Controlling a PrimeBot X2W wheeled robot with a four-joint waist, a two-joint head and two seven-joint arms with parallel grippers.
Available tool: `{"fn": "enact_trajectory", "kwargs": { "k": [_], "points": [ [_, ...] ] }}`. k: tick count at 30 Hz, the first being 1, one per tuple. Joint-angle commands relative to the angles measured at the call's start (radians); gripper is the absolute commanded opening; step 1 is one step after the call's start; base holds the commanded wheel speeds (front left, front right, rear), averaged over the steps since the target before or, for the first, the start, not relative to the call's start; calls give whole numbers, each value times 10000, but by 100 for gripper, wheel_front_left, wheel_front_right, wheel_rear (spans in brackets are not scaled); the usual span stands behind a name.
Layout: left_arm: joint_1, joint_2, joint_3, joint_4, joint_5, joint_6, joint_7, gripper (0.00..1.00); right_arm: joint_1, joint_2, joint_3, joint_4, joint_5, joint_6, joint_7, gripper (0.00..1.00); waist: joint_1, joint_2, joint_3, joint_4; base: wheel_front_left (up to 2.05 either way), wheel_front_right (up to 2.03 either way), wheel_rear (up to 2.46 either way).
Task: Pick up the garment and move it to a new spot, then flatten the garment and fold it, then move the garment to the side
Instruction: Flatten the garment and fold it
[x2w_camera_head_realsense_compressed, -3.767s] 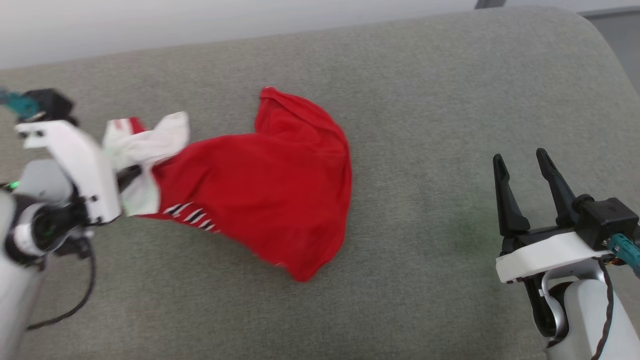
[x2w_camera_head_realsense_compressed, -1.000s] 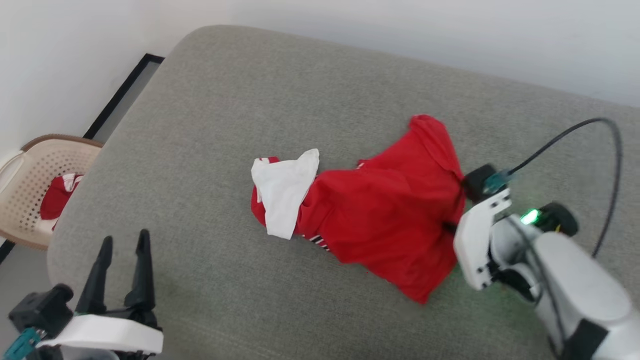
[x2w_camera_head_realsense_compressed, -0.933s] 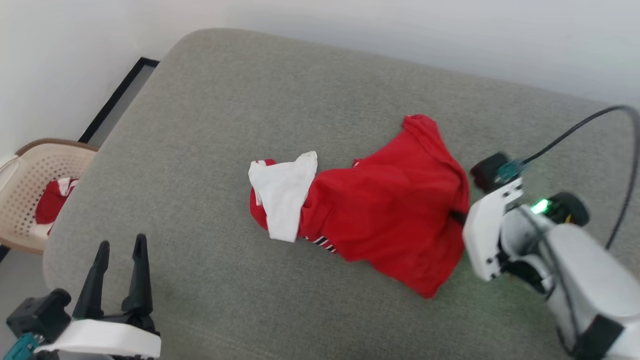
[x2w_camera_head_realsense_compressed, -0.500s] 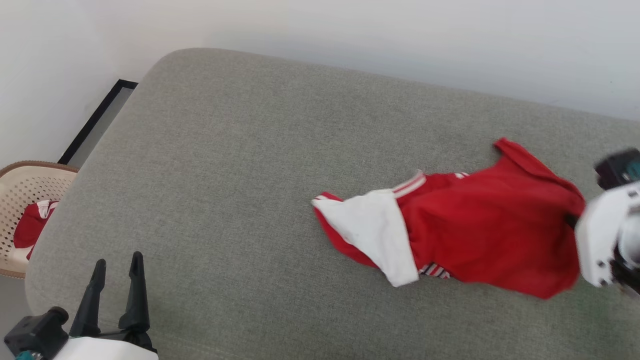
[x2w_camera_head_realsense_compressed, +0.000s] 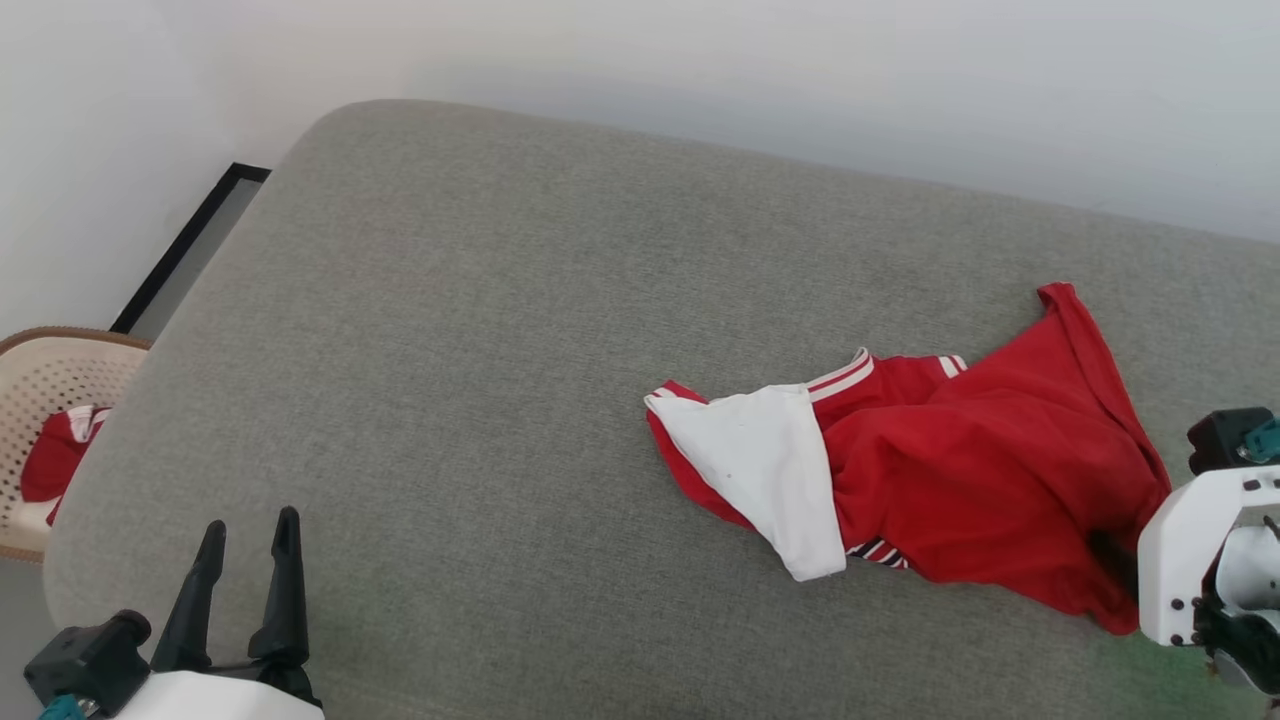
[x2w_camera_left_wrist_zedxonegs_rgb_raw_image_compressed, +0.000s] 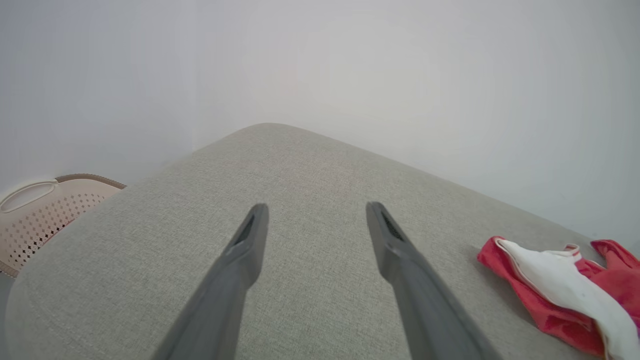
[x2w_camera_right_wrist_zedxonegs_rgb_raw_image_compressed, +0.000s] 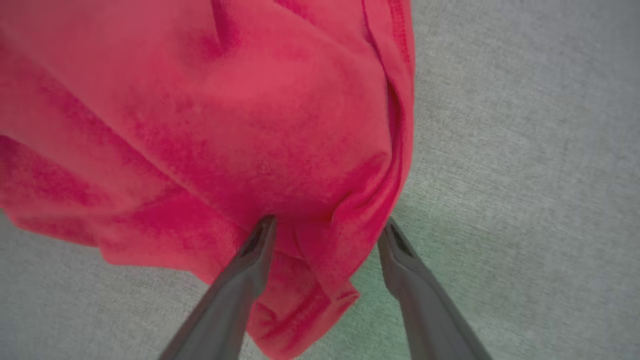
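Both pincers are standing wide open: the right pincer (x2w_camera_right_wrist_zedxonegs_rgb_raw_image_compressed: 326, 225) is just releasing the shirt (x2w_camera_head_realsense_compressed: 980, 480), which is lying crumpled at the right end of the grey cushion (x2w_camera_head_realsense_compressed: 500, 300), the left pincer (x2w_camera_head_realsense_compressed: 250, 522) holding nothing. Flattening is probably coming next.

A grey fabric cushion (x2w_camera_head_realsense_compressed: 480, 330) with a rounded corner carries the garment (x2w_camera_head_realsense_compressed: 980, 480), which lies crumpled on it, red with a white sleeve folded over one end. The red edge lies between the spread fingers of the right claw (x2w_camera_right_wrist_zedxonegs_rgb_raw_image_compressed: 325, 225). The sleeve end faces the left claw (x2w_camera_head_realsense_compressed: 248, 520), well apart, with bare cushion between.
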Motion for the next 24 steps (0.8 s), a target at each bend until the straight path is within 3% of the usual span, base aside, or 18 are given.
{"fn": "enact_trajectory", "kwargs": {
  "k": [1,11,17,24],
  "points": [
    [-100,81,2,5,37,-26,-52,100,-75,19,-5,-187,-84,-17,-108,100,0,0,-8,-81,0,0,0],
    [-549,829,-801,-99,-476,-27,222,100,77,220,-205,-2004,16,-17,-297,100,0,0,-24,-690,0,0,0],
    [-1216,1567,-1406,-506,-1101,-27,1231,100,194,644,-294,-3128,-206,-14,-862,100,0,0,93,-1141,0,0,0],
    [-2598,2516,-2238,-1059,-2064,-27,3233,100,155,1474,-568,-3980,-1071,-14,-2772,100,0,0,320,-1957,0,0,0]
  ]
}}
